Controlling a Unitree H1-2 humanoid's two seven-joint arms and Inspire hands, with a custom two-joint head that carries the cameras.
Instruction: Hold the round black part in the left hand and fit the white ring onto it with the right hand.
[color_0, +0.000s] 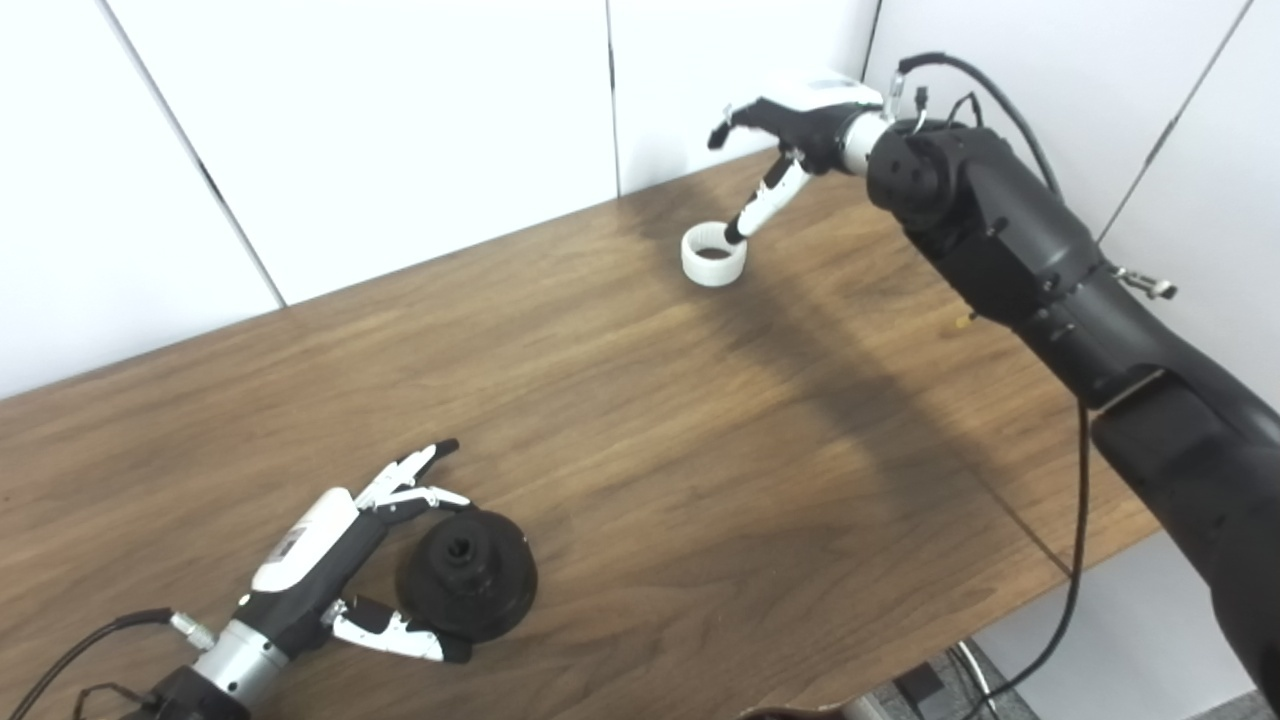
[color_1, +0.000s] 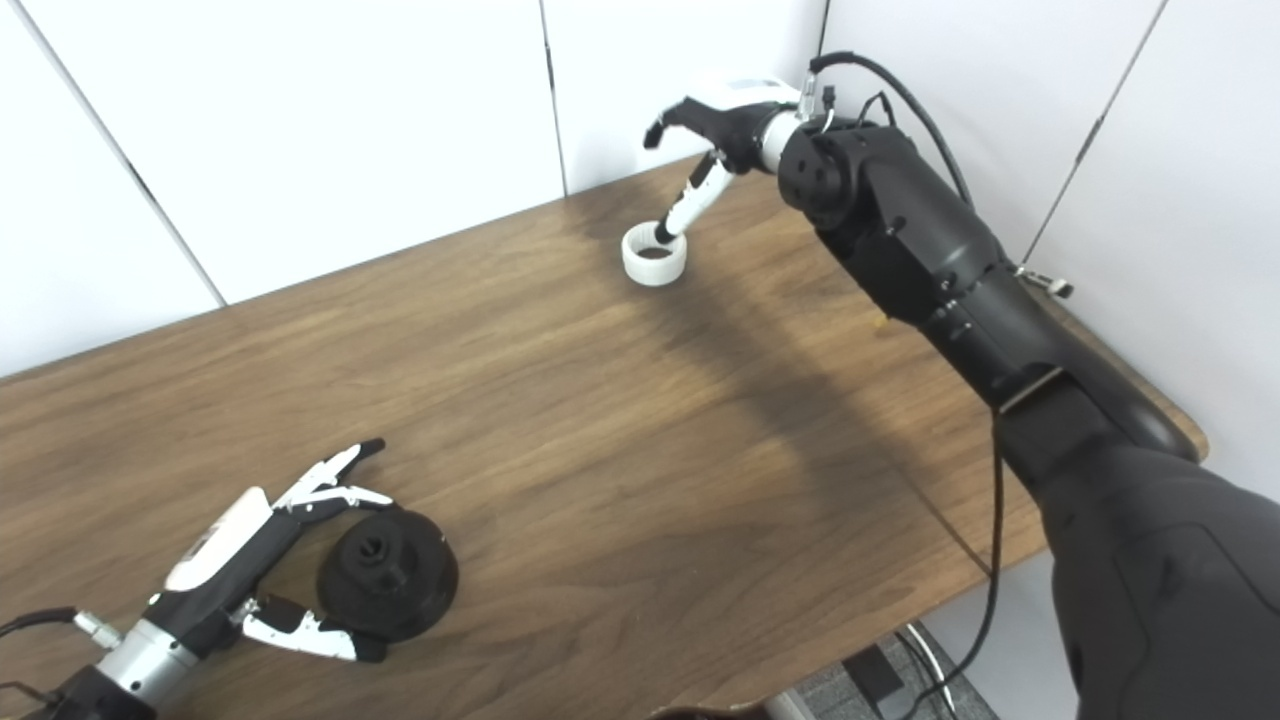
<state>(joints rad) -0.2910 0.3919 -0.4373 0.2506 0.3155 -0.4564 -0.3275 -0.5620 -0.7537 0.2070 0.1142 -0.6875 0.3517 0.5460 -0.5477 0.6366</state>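
The round black part lies flat on the wooden table near its front left. My left hand sits just left of it, fingers spread along its far side and thumb by its near side, holding it between them. The white ring rests on the table at the far side, toward the right. My right hand hovers open above and to the right of the ring, with its thumb tip still well above the ring's rim.
White wall panels stand right behind the table's far edge. The table's right edge drops off under my right arm, with cables hanging there.
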